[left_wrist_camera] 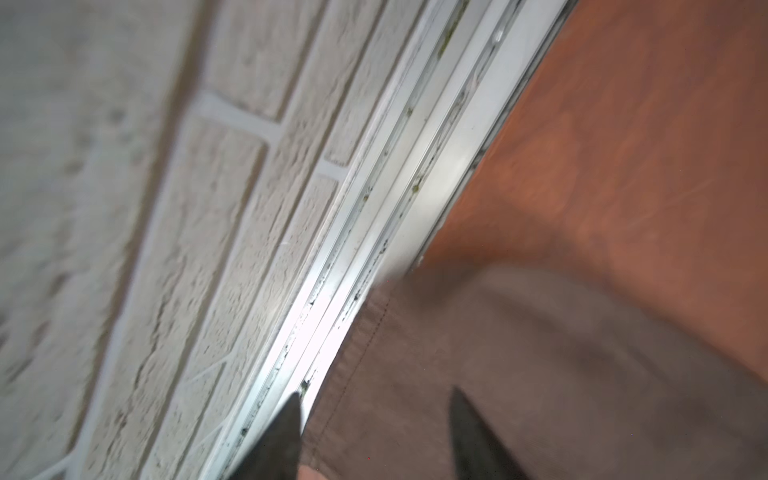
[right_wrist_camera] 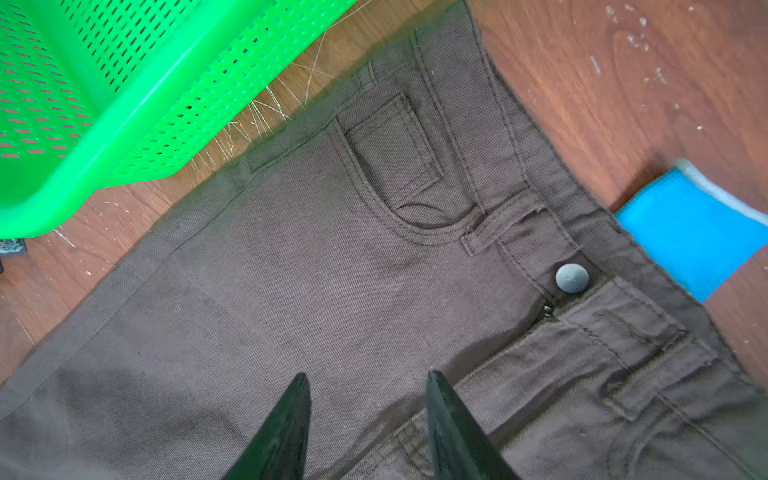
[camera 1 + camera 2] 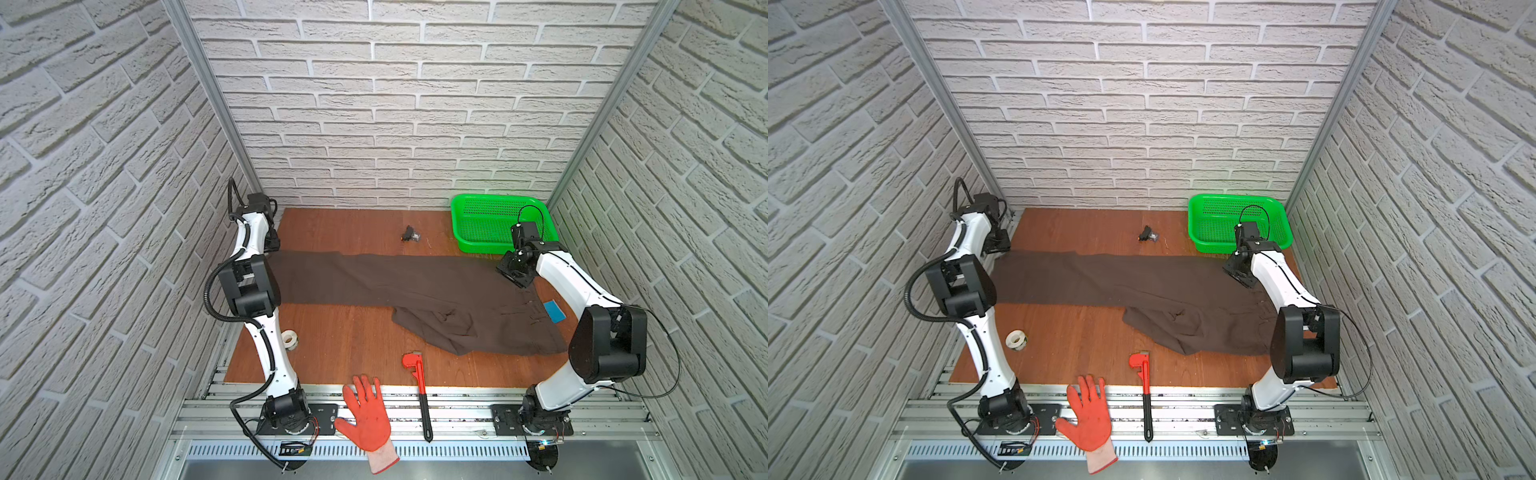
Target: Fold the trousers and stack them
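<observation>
The trousers lay across the middle of the table, from 9 o'clock to 3 o'clock. One leg was stretched flat toward 9. The other was bunched and doubled back toward 5. The waistband and fly button sat at 3.

The left gripper hung over the hem of the straight leg at 9, its jaws apart and clamping nothing. The right gripper hovered just above the fly, jaws likewise parted and empty.

This looked like the laying-out step, with no fold yet made. The next move probably called for gripping the crumpled leg and drawing it onto the straight one.

A green basket stood at 1. A red pipe wrench lay at 6.
</observation>
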### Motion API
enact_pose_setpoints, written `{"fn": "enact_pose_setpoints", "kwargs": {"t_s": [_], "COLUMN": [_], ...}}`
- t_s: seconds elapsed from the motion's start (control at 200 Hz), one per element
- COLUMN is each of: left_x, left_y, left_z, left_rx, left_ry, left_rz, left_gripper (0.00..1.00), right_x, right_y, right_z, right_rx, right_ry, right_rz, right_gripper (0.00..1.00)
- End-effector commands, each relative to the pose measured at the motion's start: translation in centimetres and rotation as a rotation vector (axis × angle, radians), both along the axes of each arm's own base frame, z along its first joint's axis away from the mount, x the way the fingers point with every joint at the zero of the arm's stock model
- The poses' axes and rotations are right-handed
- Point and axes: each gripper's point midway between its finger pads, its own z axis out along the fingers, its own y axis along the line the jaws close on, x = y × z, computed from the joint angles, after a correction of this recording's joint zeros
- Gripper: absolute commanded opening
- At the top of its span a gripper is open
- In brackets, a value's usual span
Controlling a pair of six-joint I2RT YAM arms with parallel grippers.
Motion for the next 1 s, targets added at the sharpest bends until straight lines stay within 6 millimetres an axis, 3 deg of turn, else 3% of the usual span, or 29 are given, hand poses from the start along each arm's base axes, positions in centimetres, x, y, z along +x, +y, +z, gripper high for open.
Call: {"fn": "enact_pose_setpoints", "kwargs": {"t_s": [0.0, 0.1, 0.165, 0.295, 0.45, 0.555, 0.67, 0.795, 0.995], "left_x": [-0.3, -0.6, -1.7, -6.2, -13.8, -18.5, -22.1, -23.8, -23.5], "left_y": [-1.7, -5.1, -8.9, -17.1, -26.5, -32.5, -37.7, -42.1, -45.5], "left_z": [3.5, 7.3, 9.4, 10.7, 7.9, 5.4, 2.5, -0.2, -3.2], "left_rx": [0.007, -0.007, -0.014, -0.091, -0.294, -0.406, -0.491, -0.517, -0.541], "left_ry": [-0.027, -0.126, -0.175, -0.244, -0.274, -0.263, -0.240, -0.220, -0.220], "left_rz": [-0.045, -0.114, -0.189, -0.323, -0.420, -0.484, -0.517, -0.559, -0.565], "left_gripper": [0.66, 0.68, 0.68, 0.68, 0.66, 0.66, 0.67, 0.70, 0.72], "right_x": [-0.4, -1.3, -2.2, -4.8, -8.4, -10.7, -12.9, -14.6, -15.9], "right_y": [0.0, 0.6, 1.1, 2.8, 4.7, 5.5, 5.4, 5.2, 4.5], "right_z": [2.6, 3.9, 4.7, 5.7, 6.0, 5.1, 3.6, 2.1, 0.7], "right_rx": [-0.030, -0.019, -0.025, -0.019, -0.021, -0.020, -0.014, -0.002, -0.024], "right_ry": [-0.039, -0.065, -0.071, -0.075, -0.065, -0.045, -0.003, 0.014, 0.022], "right_rz": [0.028, 0.054, 0.076, 0.128, 0.190, 0.218, 0.218, 0.204, 0.193], "right_gripper": [0.50, 0.51, 0.52, 0.52, 0.52, 0.51, 0.52, 0.52, 0.51]}}
